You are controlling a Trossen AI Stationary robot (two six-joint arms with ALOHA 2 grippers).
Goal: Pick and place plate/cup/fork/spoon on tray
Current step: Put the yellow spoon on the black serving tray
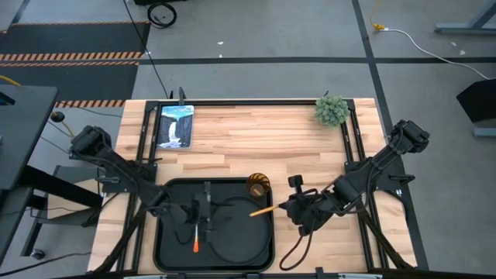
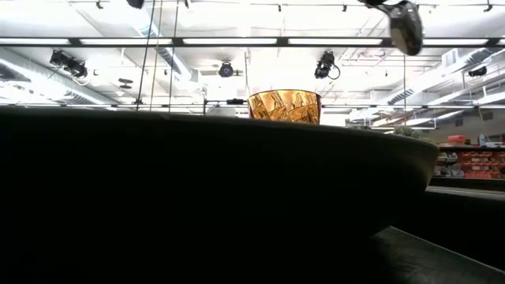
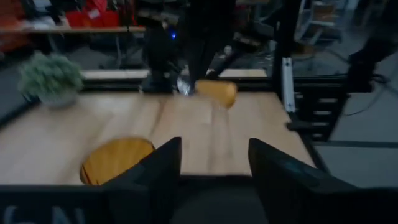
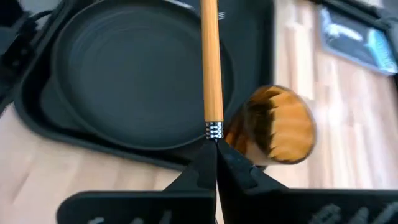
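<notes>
A light wooden surface (image 1: 256, 139) carries a small potted plant (image 1: 332, 110) at its far right corner and a picture card (image 1: 174, 125) at far left, with grey floor around it. The tray (image 1: 167, 232) lies at the near edge in the middle, with the plate (image 1: 240, 236) in its right half. The cup (image 1: 258, 186) stands at the tray's far right corner; whether it sits inside the rim or just outside is hard to tell from above. The left arm reaches in from the left side, bent low, its left gripper (image 1: 206, 211) over the tray's middle; the left wrist view shows its fingers (image 3: 163, 168) spread apart with nothing between them. An orange-handled utensil (image 1: 198, 240) lies on the tray just below that gripper, left of the plate; its metal end shows tines, so it is a fork. The right arm slants in from the right edge, folded at the elbow, its right gripper (image 1: 285, 206) beside the tray's right rim. Its fingers (image 4: 208, 168) are pinched tight on the metal end of a second orange-handled utensil (image 4: 211, 68), whose handle sticks out over the plate's rim, with the cup close alongside. Its working end, a spoon's bowl, sticks out past the fingers.
</notes>
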